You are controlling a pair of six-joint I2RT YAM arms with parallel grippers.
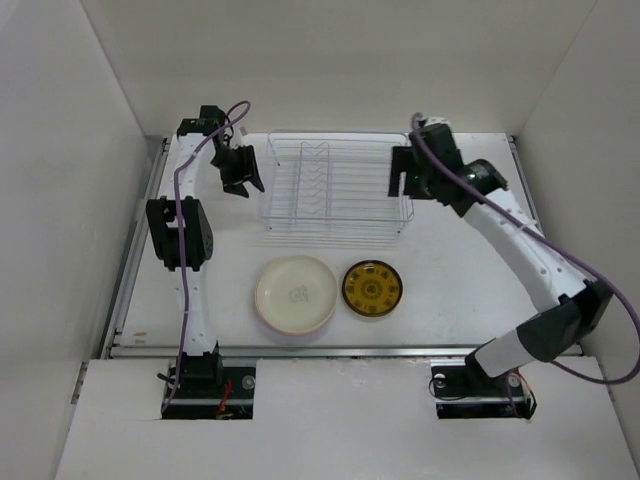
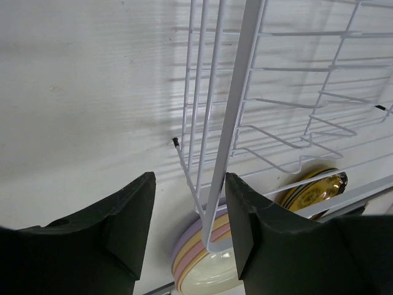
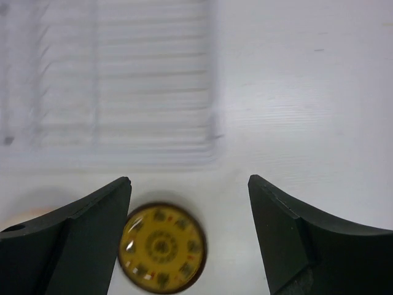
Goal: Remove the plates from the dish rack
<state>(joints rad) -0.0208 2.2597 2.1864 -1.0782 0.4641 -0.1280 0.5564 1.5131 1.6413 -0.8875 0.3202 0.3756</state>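
On the table point(image 1: 450, 290): one dish rack point(image 1: 335, 182), one plate stack point(image 1: 295, 293), one amber plate point(image 1: 372, 288); both arms' jaws apart.

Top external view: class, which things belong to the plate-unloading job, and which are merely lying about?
Job: dish rack, stacked plates, amber plate, left pincer, right pincer.
Merely there: table, purple cable.

Not much here tbh besides the desk point(image 1: 450, 290): plain white top, seen in all 3 views, w/ faint grey shadow stripes thrown across it in the left wrist view. It's boxed in by white panels: back wall point(image 1: 340, 60), left wall point(image 1: 60, 200), right wall point(image 1: 590, 150). A silver rail point(image 1: 330, 350) is run along the near edge. A white board point(image 1: 340, 420) is laid in front of that.
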